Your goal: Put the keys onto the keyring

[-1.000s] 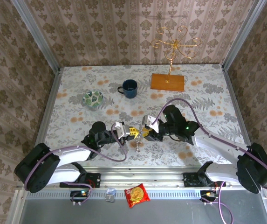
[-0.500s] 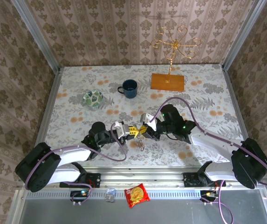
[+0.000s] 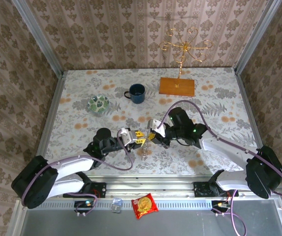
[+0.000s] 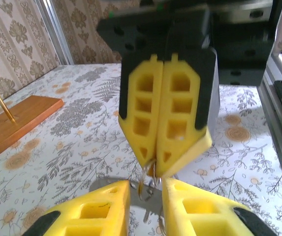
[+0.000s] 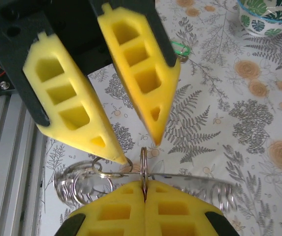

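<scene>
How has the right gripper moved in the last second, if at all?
Yes. Seen from above, the right gripper has shifted slightly left and farther back, closer to the blue mug.

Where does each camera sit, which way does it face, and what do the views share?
Top external: above and behind the arms, looking down at the floral table; both arms show.
Left wrist: on the left arm, facing the shut right jaws; own yellow jaws below, apart.
Right wrist: on the right arm, facing the left jaws; own jaws below, shut on the shiny silver metal keyring.
Shared: both wrist views show the keyring; top and left wrist show the orange wooden base.
</scene>
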Controlling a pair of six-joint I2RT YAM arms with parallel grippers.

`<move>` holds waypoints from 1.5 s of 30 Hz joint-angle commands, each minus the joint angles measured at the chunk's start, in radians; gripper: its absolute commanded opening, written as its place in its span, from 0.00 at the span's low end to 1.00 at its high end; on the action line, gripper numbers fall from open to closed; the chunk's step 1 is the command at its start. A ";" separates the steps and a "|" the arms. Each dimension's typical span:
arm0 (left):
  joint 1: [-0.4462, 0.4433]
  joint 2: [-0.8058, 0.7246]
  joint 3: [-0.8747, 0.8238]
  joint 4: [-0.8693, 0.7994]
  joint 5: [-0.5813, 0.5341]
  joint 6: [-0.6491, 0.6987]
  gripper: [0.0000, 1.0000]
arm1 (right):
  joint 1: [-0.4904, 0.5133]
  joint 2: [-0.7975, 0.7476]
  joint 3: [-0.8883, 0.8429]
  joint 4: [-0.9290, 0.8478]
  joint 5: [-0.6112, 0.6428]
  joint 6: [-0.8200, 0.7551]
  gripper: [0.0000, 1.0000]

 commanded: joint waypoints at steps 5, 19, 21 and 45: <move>-0.007 -0.034 0.059 -0.162 -0.002 0.076 0.24 | 0.051 0.058 0.165 -0.265 0.098 -0.166 0.00; -0.006 -0.018 0.094 -0.213 0.040 0.102 0.02 | 0.111 0.086 0.256 -0.342 0.160 -0.212 0.00; -0.006 -0.020 0.093 -0.212 0.045 0.103 0.00 | 0.099 0.063 0.234 -0.315 0.144 -0.188 0.07; -0.006 -0.019 0.053 -0.120 0.048 0.077 0.00 | 0.039 -0.001 0.051 -0.095 0.060 0.045 0.16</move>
